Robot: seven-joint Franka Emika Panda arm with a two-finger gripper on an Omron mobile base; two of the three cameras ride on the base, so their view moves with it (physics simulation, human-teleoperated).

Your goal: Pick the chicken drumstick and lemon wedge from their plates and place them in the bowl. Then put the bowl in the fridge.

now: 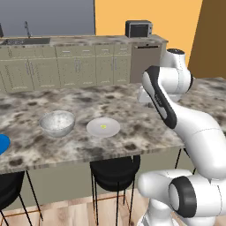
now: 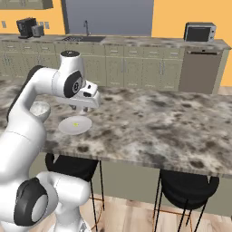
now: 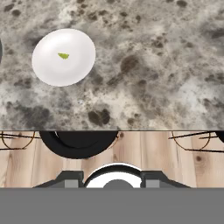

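Hand view looks straight down on the marbled counter (image 3: 153, 65), with the lemon wedge (image 3: 63, 55) lying near the middle of the pale plate (image 3: 48, 74), off to one side of the gripper (image 3: 113, 180), whose jaws stand roughly half open and hold nothing. In the left base view the speckled bowl (image 1: 57, 122) sits just beside that plate, the blue plate (image 1: 2, 143) further left. To pick well, I would centre the fingers over the wedge first, then descend squarely, since it is tiny.

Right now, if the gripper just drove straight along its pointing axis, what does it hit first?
Probably bare countertop. The hand view looks down on the marbled surface, with the pale plate and its lemon wedge off to one side. Nothing seems to stand between; depth is hard to judge, so treat this as a best guess.
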